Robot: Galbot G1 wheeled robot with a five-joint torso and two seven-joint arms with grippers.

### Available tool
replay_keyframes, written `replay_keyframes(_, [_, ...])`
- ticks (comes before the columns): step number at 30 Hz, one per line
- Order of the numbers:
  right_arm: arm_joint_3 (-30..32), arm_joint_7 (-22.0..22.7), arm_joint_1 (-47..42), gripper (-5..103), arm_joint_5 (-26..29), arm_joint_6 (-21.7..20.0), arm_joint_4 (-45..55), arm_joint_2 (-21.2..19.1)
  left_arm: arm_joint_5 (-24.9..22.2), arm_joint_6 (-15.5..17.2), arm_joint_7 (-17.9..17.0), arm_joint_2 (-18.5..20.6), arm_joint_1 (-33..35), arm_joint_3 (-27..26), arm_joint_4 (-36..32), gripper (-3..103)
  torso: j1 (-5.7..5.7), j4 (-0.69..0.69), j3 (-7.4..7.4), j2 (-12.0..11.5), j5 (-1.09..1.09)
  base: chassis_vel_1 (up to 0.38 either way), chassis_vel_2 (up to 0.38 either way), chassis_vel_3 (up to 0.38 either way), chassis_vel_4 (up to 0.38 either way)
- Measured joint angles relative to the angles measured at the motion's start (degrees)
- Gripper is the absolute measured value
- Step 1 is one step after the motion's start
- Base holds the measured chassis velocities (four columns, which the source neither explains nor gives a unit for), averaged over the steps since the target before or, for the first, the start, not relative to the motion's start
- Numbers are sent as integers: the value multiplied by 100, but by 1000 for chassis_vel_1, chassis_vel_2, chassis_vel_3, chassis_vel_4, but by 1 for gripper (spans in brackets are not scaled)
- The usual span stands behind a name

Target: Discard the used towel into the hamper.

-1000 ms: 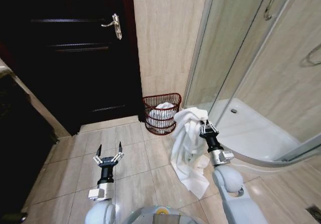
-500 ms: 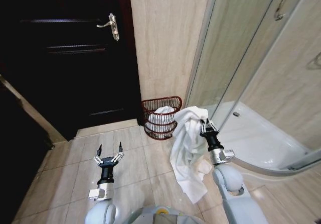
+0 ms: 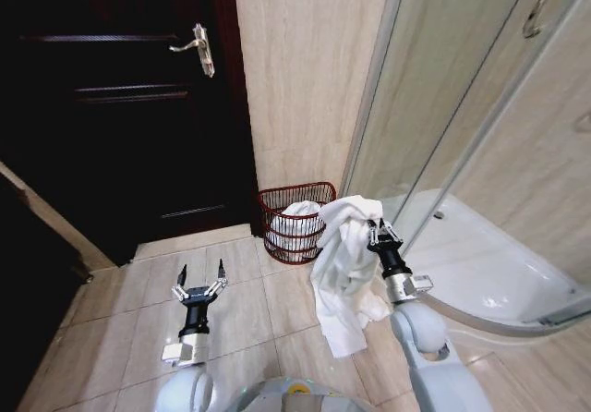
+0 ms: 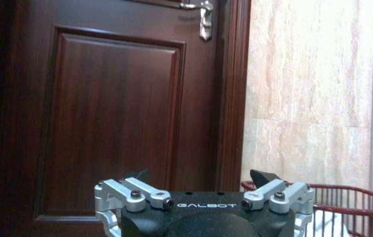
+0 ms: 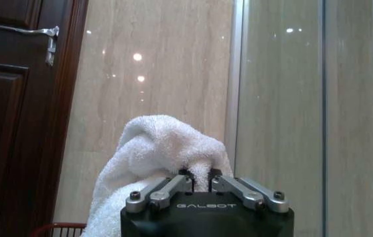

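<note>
A white towel (image 3: 343,264) hangs in long folds from my right gripper (image 3: 376,230), which is shut on its top bunch; the same towel (image 5: 156,163) bulges over the gripper (image 5: 199,174) in the right wrist view. The hamper (image 3: 297,220), a dark reddish-brown wire basket, stands on the floor against the beige wall, just left of and beyond the towel, with white cloth inside. Its rim (image 4: 344,195) also shows in the left wrist view. My left gripper (image 3: 200,276) is open and empty, held over the floor tiles left of the hamper, as the left gripper (image 4: 203,175) faces the door.
A dark wooden door (image 3: 129,107) with a metal handle (image 3: 200,50) fills the left. The glass shower enclosure (image 3: 462,107) and its white tray (image 3: 480,264) are on the right. Beige floor tiles (image 3: 240,301) lie between me and the hamper.
The whole picture has shifted as the camera moved; the hamper now sits slightly lower in view. Both grippers keep their poses.
</note>
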Motion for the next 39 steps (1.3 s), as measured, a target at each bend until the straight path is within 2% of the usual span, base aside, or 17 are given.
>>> replay_keyframes(1, [0, 0, 0, 11, 0, 0, 0, 0, 0, 0, 0, 0, 0, 0, 0, 100, 0, 0, 0, 0, 0, 0, 0, 0, 0])
replay_keyframes(3, [7, 2, -27, 11, 6, -4, 3, -9, -186, 350, 135, 147, 10, -38, -141, 100, 0, 1, 0, 0, 0, 0, 0, 0, 0])
replay_keyframes(8, [8, -2, -92, 11, 10, -2, 8, -35, -309, 595, 174, 549, -49, -12, -224, 100, 0, 0, 0, 0, 1, 0, 0, 0, 0])
replay_keyframes(9, [8, -2, -92, 11, 10, -2, 8, -35, -309, 595, 174, 549, -49, -12, -224, 100, 0, 0, 0, 0, 1, 0, 0, 0, 0])
replay_keyframes(16, [3, 8, -86, 11, 9, -19, 73, 21, -376, 1157, 118, 731, -177, 47, -534, 100, 1, 0, 0, 0, 0, 0, 0, 0, 0])
replay_keyframes(25, [36, 13, -88, 11, 9, -31, 134, 39, -371, 1123, 116, 729, -263, 80, -548, 100, 30, 0, 51, 82, 0, 0, 0, 0, 0])
replay_keyframes(39, [37, 37, -131, 11, 42, -37, 305, 58, -323, 1058, 97, 630, -189, 56, -652, 100, 146, 0, 300, 448, 1, 0, 0, 0, 0])
